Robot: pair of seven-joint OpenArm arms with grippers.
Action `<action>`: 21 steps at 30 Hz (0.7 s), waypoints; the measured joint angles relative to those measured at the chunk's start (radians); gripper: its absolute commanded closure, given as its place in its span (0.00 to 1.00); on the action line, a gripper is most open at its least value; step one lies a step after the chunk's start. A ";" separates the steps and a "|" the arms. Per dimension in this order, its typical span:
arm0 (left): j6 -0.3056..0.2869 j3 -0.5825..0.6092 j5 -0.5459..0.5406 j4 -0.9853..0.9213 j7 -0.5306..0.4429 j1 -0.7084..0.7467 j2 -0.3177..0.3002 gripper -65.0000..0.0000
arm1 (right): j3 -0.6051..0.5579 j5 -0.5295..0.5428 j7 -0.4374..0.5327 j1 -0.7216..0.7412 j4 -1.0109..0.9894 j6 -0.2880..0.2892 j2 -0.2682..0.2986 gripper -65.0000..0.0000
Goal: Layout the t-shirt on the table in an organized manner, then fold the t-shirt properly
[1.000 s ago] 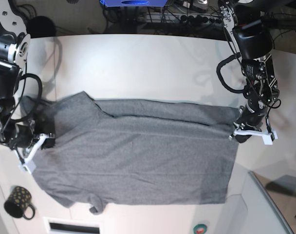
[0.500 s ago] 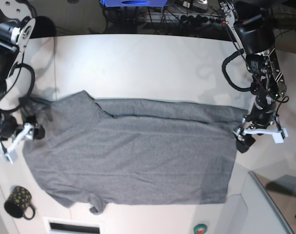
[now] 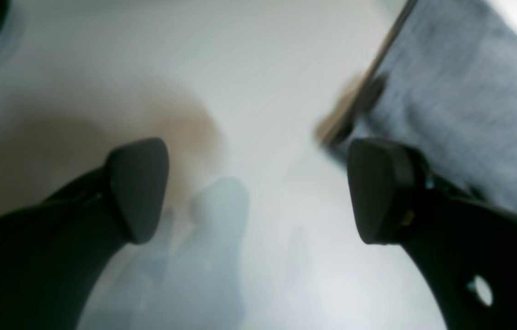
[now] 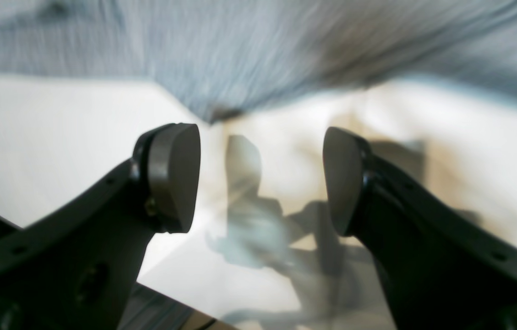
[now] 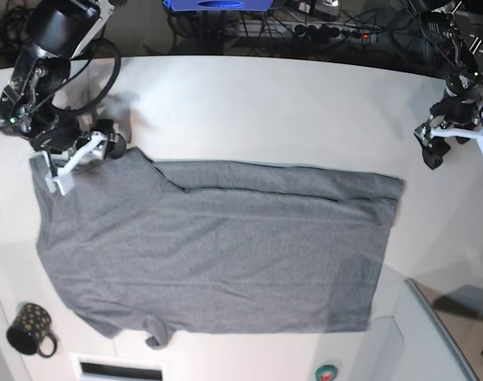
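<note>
T-shirt (image 5: 218, 246) spread flat across the middle of the table (image 5: 249, 103), folded strip along its twelve o'clock edge; right gripper (image 5: 76, 156) at ten o'clock by the sleeve, jaws wide, empty; left gripper (image 5: 456, 143) at two o'clock, clear of cloth, jaws wide, empty.

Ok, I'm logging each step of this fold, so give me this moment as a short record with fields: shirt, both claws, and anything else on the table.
t-shirt: grey, spread flat on the table, one long edge folded over
left claw: open, empty, over bare table just off the shirt's edge
right claw: open, empty, at the shirt's opposite end near the far corner
mug: black, dotted, upright on the near edge, apart from the shirt
fold: not finished
</note>
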 measured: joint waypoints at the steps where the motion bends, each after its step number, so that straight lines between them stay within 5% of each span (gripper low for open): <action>1: -0.024 -0.027 0.002 0.000 0.000 0.006 0.001 0.10 | 0.000 0.004 0.021 0.002 -0.015 0.000 0.000 0.40; 4: -0.079 -0.104 -0.002 -0.003 -0.004 0.014 0.003 0.10 | 0.000 0.008 0.056 0.015 -0.071 -0.001 0.008 0.40; 12: -0.087 -0.153 0.000 -0.005 0.000 0.039 0.006 0.10 | -0.005 0.051 0.154 0.066 -0.213 0.003 0.013 0.40; 21: -0.090 -0.153 0.000 -0.005 -0.001 0.054 0.006 0.10 | -0.004 0.061 0.156 0.049 -0.204 0.008 0.012 0.41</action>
